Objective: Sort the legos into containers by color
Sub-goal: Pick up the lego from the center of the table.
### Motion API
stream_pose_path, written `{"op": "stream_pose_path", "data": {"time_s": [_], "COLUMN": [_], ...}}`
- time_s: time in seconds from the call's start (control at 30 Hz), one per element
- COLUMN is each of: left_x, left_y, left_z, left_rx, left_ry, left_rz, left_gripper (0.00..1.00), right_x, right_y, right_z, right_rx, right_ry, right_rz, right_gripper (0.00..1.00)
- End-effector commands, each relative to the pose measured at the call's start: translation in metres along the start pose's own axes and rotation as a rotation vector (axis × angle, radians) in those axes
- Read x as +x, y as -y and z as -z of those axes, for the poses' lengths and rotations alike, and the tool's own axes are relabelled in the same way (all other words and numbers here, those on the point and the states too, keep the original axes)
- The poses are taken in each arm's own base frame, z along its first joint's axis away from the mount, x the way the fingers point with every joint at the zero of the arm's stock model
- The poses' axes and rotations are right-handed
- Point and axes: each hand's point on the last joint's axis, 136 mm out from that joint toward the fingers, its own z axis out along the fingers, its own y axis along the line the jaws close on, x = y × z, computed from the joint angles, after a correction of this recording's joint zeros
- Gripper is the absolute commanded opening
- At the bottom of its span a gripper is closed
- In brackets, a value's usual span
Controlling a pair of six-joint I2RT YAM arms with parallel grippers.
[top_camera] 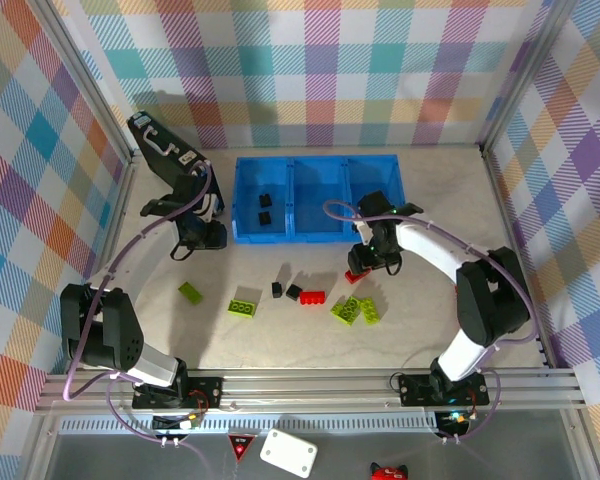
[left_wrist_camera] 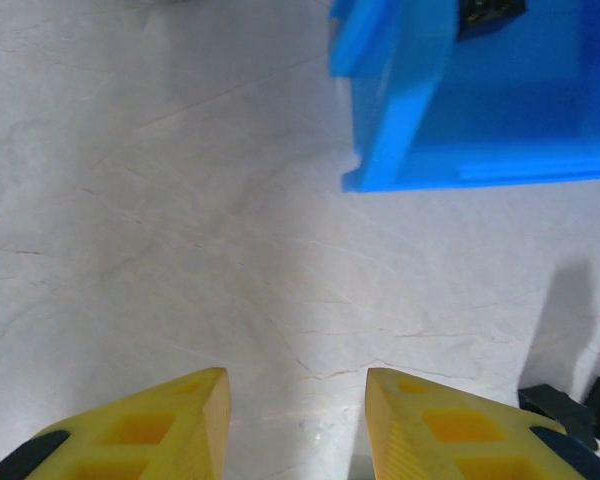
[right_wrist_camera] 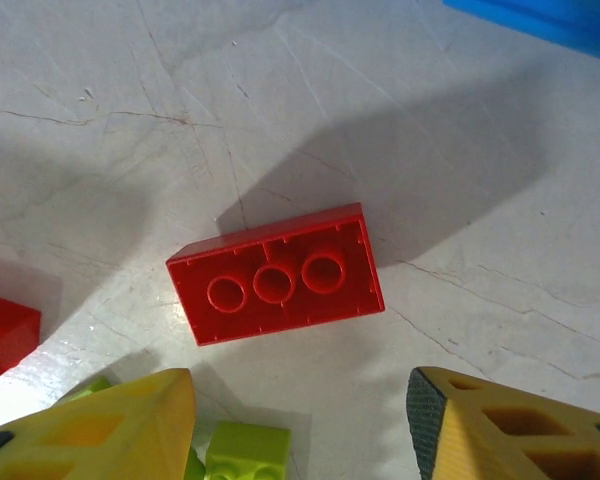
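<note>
Right tool above red lego

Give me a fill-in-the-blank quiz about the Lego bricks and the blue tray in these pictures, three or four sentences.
1. The blue tray is split into ____ compartments.
2. The two bricks already inside it are both ____.
3. Seen from above, they lie in the tray's ____ compartment.
4. The brick lying just ahead of the open right claw is ____.

Missing words: three; black; left; red.
</note>
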Motion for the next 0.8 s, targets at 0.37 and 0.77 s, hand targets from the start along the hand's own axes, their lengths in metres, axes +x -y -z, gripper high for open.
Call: {"op": "stream_pose_path", "data": {"time_s": [0.37,0.77], "left_x": [-0.009,-0.01], "left_y": [-0.009,-0.008], "left_z": [0.001,0.001], "left_rx": [-0.01,-0.004], "left_ry": [0.033,0.045], "left_rz": [0.025,0.028], "left_gripper": [0.41,0.41], "right_x": [-0.013,-0.015], "right_y": [-0.013,-0.011], "right_z": [-0.012,-0.024], "right_rx": [0.046,0.082], "right_ry": [-0.034,-0.083], "right_rz": [0.12,0.163], "right_gripper": [0.85,0.87]}}
